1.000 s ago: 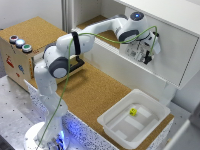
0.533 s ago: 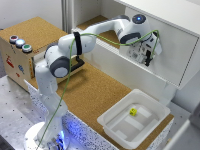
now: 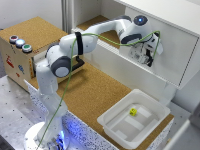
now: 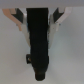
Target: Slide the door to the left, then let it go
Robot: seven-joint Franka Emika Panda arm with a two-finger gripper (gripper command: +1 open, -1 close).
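The door (image 3: 177, 47) is a large flat white panel forming the cabinet's front on the exterior view's right. My gripper (image 3: 148, 56) is pressed against the door's face near its left part, at the end of the outstretched arm. In the wrist view the gripper (image 4: 39, 27) has its pale fingers (image 4: 21, 22) on both sides of a black vertical handle (image 4: 39, 50), which stands against the white door (image 4: 70, 55). The jaws look closed on the handle. In the exterior view the handle is hidden behind the gripper.
The cabinet's open inside (image 3: 97, 22) lies left of the door, under the white top board (image 3: 165, 7). A white plastic tray (image 3: 112, 120) holding a small yellow object (image 3: 133, 111) sits on the cork table (image 3: 90, 90). A wooden box with coloured buttons (image 3: 15, 55) stands at the left.
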